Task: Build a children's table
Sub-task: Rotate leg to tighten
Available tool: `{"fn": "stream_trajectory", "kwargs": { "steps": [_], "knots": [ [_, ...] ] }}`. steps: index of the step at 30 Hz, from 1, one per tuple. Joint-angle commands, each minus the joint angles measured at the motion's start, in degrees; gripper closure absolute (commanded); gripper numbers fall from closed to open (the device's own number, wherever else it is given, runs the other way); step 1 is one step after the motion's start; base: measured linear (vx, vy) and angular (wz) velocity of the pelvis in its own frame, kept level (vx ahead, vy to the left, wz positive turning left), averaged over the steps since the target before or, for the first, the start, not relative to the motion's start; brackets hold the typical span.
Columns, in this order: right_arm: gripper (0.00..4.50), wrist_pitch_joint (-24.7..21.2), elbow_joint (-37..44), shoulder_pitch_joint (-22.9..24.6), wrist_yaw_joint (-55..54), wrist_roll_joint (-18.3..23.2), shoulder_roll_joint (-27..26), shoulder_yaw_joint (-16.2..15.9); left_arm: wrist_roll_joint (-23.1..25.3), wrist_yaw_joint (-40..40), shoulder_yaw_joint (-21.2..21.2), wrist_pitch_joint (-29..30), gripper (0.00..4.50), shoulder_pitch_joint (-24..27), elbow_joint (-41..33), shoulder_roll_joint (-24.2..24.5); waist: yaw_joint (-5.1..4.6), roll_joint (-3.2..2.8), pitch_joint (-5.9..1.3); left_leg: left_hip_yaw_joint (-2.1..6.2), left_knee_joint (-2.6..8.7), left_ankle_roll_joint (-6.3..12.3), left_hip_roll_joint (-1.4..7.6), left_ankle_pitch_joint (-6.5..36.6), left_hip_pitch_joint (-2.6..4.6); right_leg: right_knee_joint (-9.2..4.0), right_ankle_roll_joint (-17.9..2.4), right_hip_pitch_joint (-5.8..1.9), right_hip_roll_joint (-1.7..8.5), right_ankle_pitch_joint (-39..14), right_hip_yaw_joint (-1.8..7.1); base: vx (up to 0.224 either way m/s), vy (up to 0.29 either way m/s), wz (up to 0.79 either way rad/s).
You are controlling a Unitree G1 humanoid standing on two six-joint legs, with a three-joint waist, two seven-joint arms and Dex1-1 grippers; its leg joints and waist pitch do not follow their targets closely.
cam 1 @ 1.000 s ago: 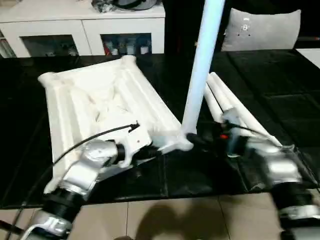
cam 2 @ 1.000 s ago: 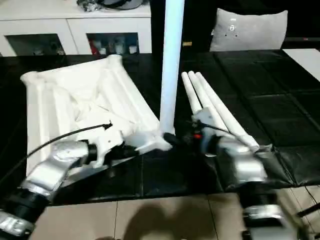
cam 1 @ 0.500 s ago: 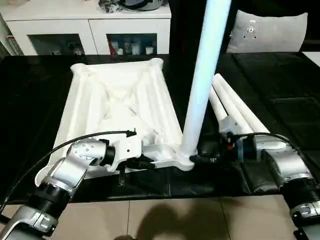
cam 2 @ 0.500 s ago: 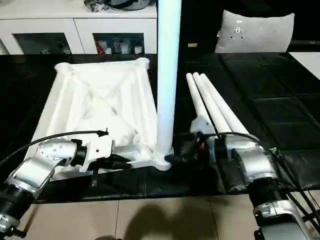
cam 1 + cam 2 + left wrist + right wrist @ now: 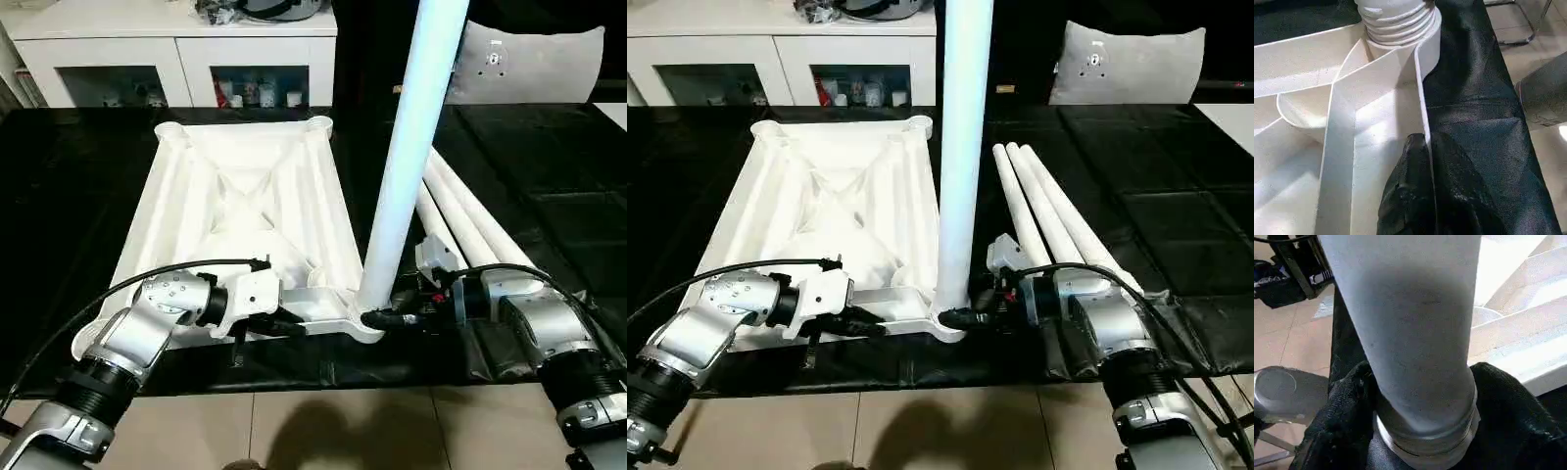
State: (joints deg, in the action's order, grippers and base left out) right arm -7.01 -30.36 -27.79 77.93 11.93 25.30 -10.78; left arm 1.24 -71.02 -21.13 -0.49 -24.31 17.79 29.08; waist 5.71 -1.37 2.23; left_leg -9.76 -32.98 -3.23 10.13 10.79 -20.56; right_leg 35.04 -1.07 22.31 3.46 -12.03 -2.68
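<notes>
White cabinet (image 5: 176, 49) with glass doors across upper left of frame, small items behind the glass, dark clutter on its top. Black mat (image 5: 549, 147) covers the middle. Beige tiled floor (image 5: 323, 431) along bottom edge, shadow on it. Grey cushion (image 5: 534, 61) upper right, dark backdrop behind.

Both forearms are brushed silver tubes ending in ribbed black collars. The left end effector (image 5: 294, 328) has a white housing with two black fingers (image 5: 1415, 196), their surface rough and grainy. A thin black cable (image 5: 147, 279) loops from the left arm. The right end effector (image 5: 387, 318) shows a small red mark, and black cables (image 5: 1161, 308) arc over that arm.
</notes>
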Motion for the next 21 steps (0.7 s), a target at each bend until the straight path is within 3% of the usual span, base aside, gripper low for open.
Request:
{"fn": "stream_trajectory", "kwargs": {
  "steps": [1,5,6,7,9,10,11,12,14,16,17,18,19,20,21],
  "knots": [
    [1.82,-1.0,1.1,0.3,-0.5,0.9,-0.7,0.1,0.6,-4.6,-4.6,-0.2,4.5,1.9,0.2,0.0,-0.1,0.55,-3.19,0.49,3.0,4.51,3.0,7.1,0.13,-3.58,-14.0,-2.79,4.32,-3.6,2.34,0.0,0.0,0.0],
    [1.86,-3.7,2.1,1.1,-4.7,2.1,-3.7,1.3,-2.3,-3.9,-3.2,3.7,4.5,4.0,-2.9,-1.1,-0.34,0.41,-3.15,0.5,3.08,4.2,3.0,7.5,0.08,-3.63,-13.9,-2.77,4.33,-4.5,2.3,0.0,0.0,0.0],
    [1.87,-4.5,0.6,0.5,-12.5,0.9,-7.3,2.4,-4.1,-0.8,-1.6,8.3,4.5,5.0,-5.1,-3.0,-0.8,0.43,-2.92,0.46,3.3,3.61,3.01,8.0,-0.05,-3.72,-14.0,-2.66,4.32,-5.4,2.28,0.0,0.0,0.0],
    [1.87,-4.6,0.3,0.4,-13.7,0.8,-7.9,2.5,-4.3,-0.3,-1.4,9.0,4.5,5.1,-5.4,-3.3,-1.3,0.4,-2.62,0.66,3.69,2.55,2.91,9.9,-0.22,-4.09,-13.2,-2.79,4.47,-10.3,2.18,0.0,0.0,0.0],
    [1.88,-5.0,-1.5,-0.4,-19.7,-0.1,-10.7,3.6,-4.8,2.8,-0.4,12.3,4.5,5.2,-6.5,-5.1,-1.6,0.42,-2.47,0.64,3.71,1.69,2.77,12.4,0.3,-4.81,-11.8,-2.46,4.51,-16.1,2.32,0.0,0.0,0.0],
    [1.88,-5.1,-1.6,-0.5,-20.4,-0.2,-11.0,3.7,-4.8,3.1,-0.2,12.7,4.5,5.2,-6.6,-5.3,-2.46,0.4,-1.97,0.88,4.04,0.49,2.69,15.2,0.27,-5.4,-10.4,-2.27,4.67,-22.6,2.42,0.0,0.0,0.0],
    [1.88,-5.1,-1.6,-0.5,-20.4,-0.2,-11.0,3.7,-4.8,3.1,-0.2,12.7,4.5,5.2,-6.6,-5.3,-2.46,0.4,-1.97,0.88,4.04,0.49,2.69,15.2,0.27,-5.4,-10.4,-2.27,4.67,-22.6,2.42,0.0,0.0,0.0],
    [1.88,-5.5,-5.0,-2.4,-29.1,-1.0,-14.9,5.3,-4.4,8.9,1.1,16.7,4.5,4.2,-6.9,-8.9,-2.84,0.64,-2.24,1.1,4.08,0.12,2.8,16.1,0.51,-5.58,-9.1,-2.28,4.7,-24.9,2.56,0.0,0.0,0.0],
    [1.88,-5.8,-6.6,-3.4,-33.7,-1.4,-16.9,6.1,-4.2,12.0,1.8,18.8,4.5,3.6,-7.0,-10.9,-3.63,0.36,-2.07,1.17,4.14,-1.04,2.78,17.1,0.68,-5.47,-9.7,-1.89,4.64,-25.0,2.52,0.0,0.0,0.0],
    [1.88,-5.4,-8.6,-4.6,-39.2,-2.2,-18.8,7.1,-3.9,15.3,2.5,20.4,4.5,2.7,-6.5,-13.3,-4.03,0.32,-2.27,1.28,4.19,-0.97,2.7,16.3,0.3,-5.37,-9.8,-2.16,4.58,-23.3,2.46,0.0,0.0,0.0],
    [1.88,-3.3,-11.4,-6.0,-46.2,-2.7,-20.6,8.7,-3.4,20.0,3.2,19.4,4.5,0.9,-4.2,-17.0,-4.1,0.79,-2.33,1.04,4.03,-0.6,2.7,16.1,0.47,-5.53,-9.9,-1.86,4.5,-22.0,2.56,0.0,0.0,0.0],
    [1.88,-3.3,-11.4,-6.0,-46.2,-2.7,-20.6,8.7,-3.4,20.0,3.2,19.4,4.5,0.9,-4.2,-17.0,-3.9,0.61,-2.57,0.96,3.77,-0.38,2.6,15.3,0.83,-5.54,-10.3,-1.88,4.59,-20.2,2.71,0.0,0.0,0.0],
    [1.88,-2.4,-12.6,-6.6,-49.1,-2.7,-21.3,9.5,-3.1,22.2,3.5,18.5,4.5,0.0,-2.8,-18.8,-3.77,0.64,-2.67,0.88,3.68,-0.02,2.57,14.2,0.67,-5.33,-10.5,-2.05,4.57,-18.2,2.79,0.0,0.0,0.0],
    [1.53,-1.4,-13.2,-6.8,-50.7,-2.5,-22.0,10.5,-2.4,24.7,3.9,18.4,4.5,-0.9,-1.7,-20.8,-3.73,0.69,-2.71,0.74,3.67,0.72,2.59,12.5,0.32,-5.01,-11.3,-2.15,4.36,-14.4,2.78,0.0,0.0,0.0],
    [1.32,-1.1,-13.0,-6.8,-51.0,-2.4,-22.3,11.1,-1.3,26.6,4.0,18.0,4.5,-1.7,-0.6,-22.0,-3.53,0.53,-2.73,0.45,3.42,1.25,2.5,12.0,0.65,-5.19,-11.4,-1.95,4.28,-12.8,2.83,0.0,0.0,0.0]
  ]
}}
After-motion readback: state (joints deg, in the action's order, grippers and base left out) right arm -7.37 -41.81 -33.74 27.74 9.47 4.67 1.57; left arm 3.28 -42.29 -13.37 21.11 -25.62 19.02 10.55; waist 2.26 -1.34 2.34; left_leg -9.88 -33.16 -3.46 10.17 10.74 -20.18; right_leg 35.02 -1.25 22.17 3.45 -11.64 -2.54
